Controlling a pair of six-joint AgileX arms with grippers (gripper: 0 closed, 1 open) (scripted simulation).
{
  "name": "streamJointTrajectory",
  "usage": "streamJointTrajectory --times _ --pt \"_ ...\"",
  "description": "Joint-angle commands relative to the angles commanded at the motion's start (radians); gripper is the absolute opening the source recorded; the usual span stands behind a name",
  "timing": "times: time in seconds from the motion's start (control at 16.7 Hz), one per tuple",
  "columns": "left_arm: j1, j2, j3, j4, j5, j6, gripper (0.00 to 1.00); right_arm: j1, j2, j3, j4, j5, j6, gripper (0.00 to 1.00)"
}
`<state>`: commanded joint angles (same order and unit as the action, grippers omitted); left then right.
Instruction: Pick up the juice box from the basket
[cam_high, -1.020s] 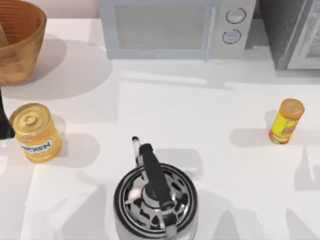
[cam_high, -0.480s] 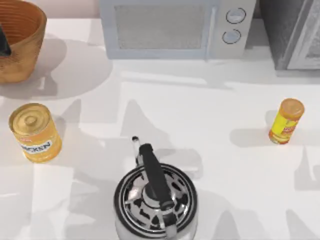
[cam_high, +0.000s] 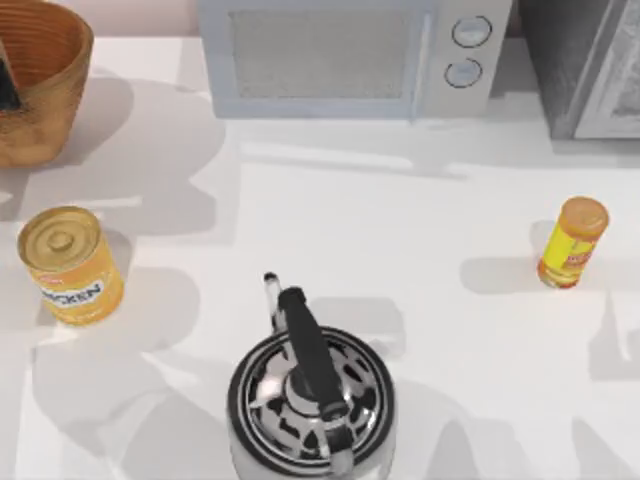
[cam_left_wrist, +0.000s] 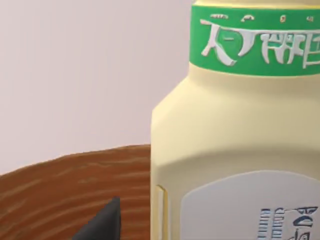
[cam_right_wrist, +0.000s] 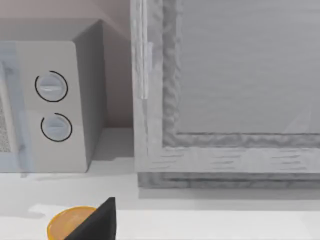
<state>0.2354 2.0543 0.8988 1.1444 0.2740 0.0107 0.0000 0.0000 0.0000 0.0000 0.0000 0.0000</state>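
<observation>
Left pincer (cam_high: 6, 85) inside basket (cam_high: 50, 90) | beside juice box (cam_left_wrist: 235, 140) | grip: cannot tell

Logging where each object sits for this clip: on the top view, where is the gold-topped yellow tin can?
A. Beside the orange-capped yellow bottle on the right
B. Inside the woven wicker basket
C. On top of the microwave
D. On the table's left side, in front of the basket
D: the gold-topped yellow tin can stands on the white table at the left, nearer the camera than the round woven wicker basket.

Microwave (cam_right_wrist: 50, 107), perhaps an orange bottle cap (cam_right_wrist: 67, 220) below
</observation>
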Motion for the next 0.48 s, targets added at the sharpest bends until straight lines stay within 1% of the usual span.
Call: streamJointTrajectory --times 0.48 --pt "-0.002 0.017 0.019 0.007 -0.002 0.002 1.00 0.000 0.000 0.000 0.000 0.000 0.000 1.00"
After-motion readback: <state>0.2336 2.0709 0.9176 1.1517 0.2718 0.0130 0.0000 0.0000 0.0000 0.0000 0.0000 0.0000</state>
